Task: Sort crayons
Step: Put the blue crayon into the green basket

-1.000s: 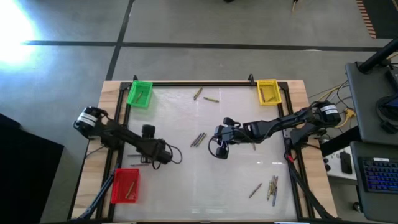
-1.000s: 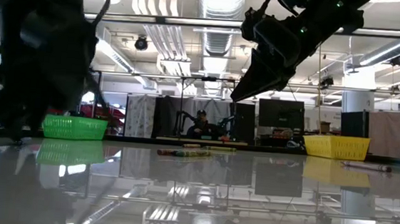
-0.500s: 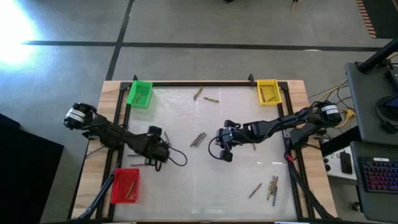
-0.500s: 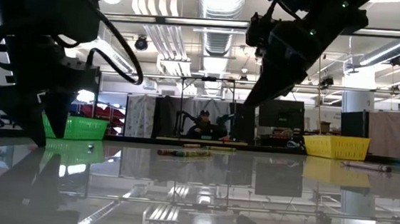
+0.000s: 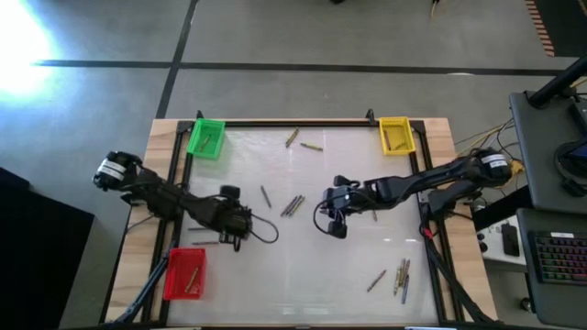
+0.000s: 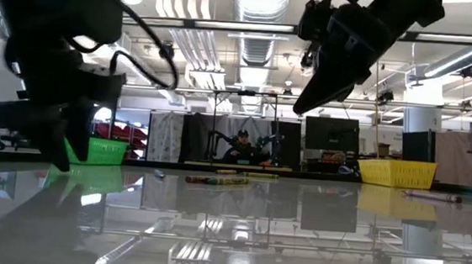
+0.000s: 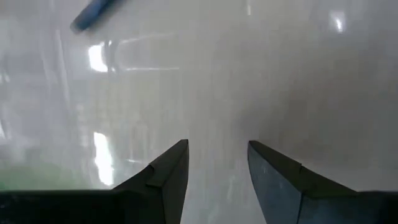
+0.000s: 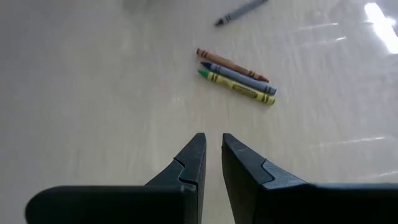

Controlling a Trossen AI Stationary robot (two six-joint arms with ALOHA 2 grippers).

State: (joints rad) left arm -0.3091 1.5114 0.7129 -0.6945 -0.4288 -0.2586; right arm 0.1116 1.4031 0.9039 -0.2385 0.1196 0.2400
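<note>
Two grippers over the glass, both empty: the left gripper (image 7: 217,180) sits near the red bin (image 5: 186,272) with its fingers clearly apart above bare table, and the right gripper (image 8: 211,163) hangs mid-table with fingers nearly together, a thin slit between them, touching nothing. Three crayons (image 8: 237,76) lie side by side just ahead of the right gripper, long axes parallel, two tips pointing one way and the third the other; a lone crayon (image 5: 265,194) lies slanted between the arms.
</note>
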